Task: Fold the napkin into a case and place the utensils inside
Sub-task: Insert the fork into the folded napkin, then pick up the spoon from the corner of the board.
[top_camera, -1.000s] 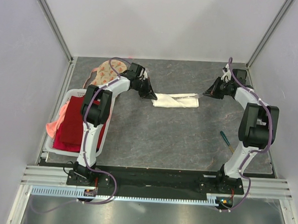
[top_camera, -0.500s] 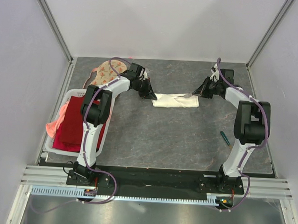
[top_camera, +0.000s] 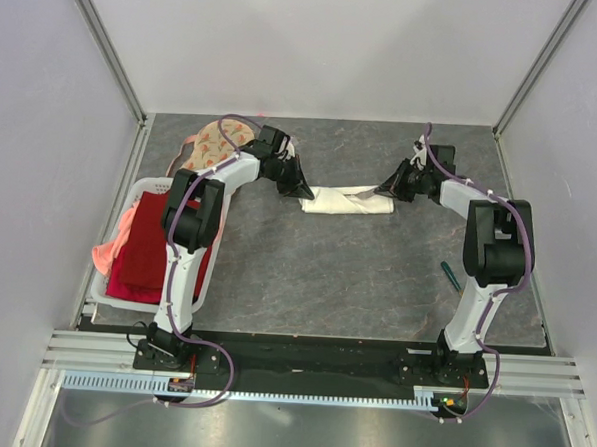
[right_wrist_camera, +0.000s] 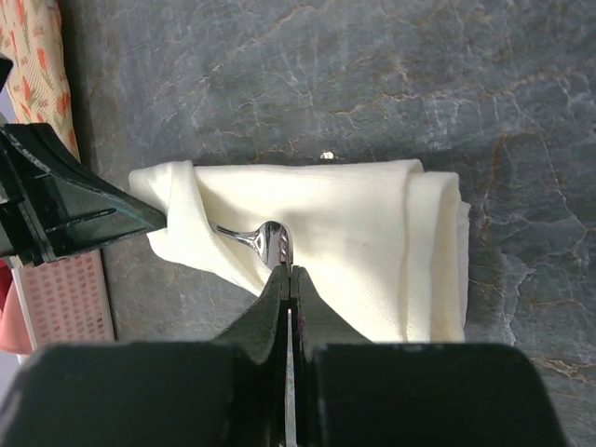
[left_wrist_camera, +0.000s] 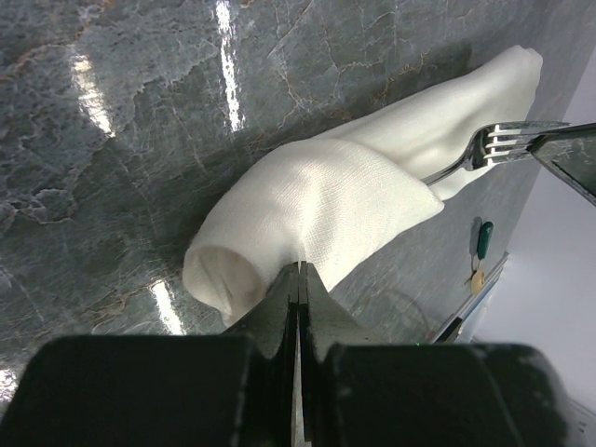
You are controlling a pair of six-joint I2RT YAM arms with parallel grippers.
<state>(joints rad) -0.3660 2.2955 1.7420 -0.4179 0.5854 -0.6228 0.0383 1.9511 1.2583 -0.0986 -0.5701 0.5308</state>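
Observation:
The cream-white napkin (top_camera: 345, 201) lies as a narrow folded case at the table's far middle. Its left end bulges open like a pocket (left_wrist_camera: 326, 200). My left gripper (top_camera: 302, 190) is shut on the cloth's edge at that end (left_wrist_camera: 300, 270). My right gripper (top_camera: 385, 188) is shut on the head of a metal fork (right_wrist_camera: 265, 240). The fork's handle runs leftward under a fold of the napkin (right_wrist_camera: 354, 233). In the left wrist view the fork's tines (left_wrist_camera: 498, 142) stick out of the cloth beside the right gripper's fingers (left_wrist_camera: 570, 160). No other utensil shows at the napkin.
A white basket (top_camera: 150, 188) holding a red cloth (top_camera: 142, 250) stands at the left. A peach floral cloth (top_camera: 218, 139) lies behind it. A green-handled tool (top_camera: 450, 276) lies on the table near the right arm. Walls close in on three sides.
My right gripper has moved left with the fork, from past the napkin's right end to over it, and the handle has slid under the fold. The left gripper has stayed put.

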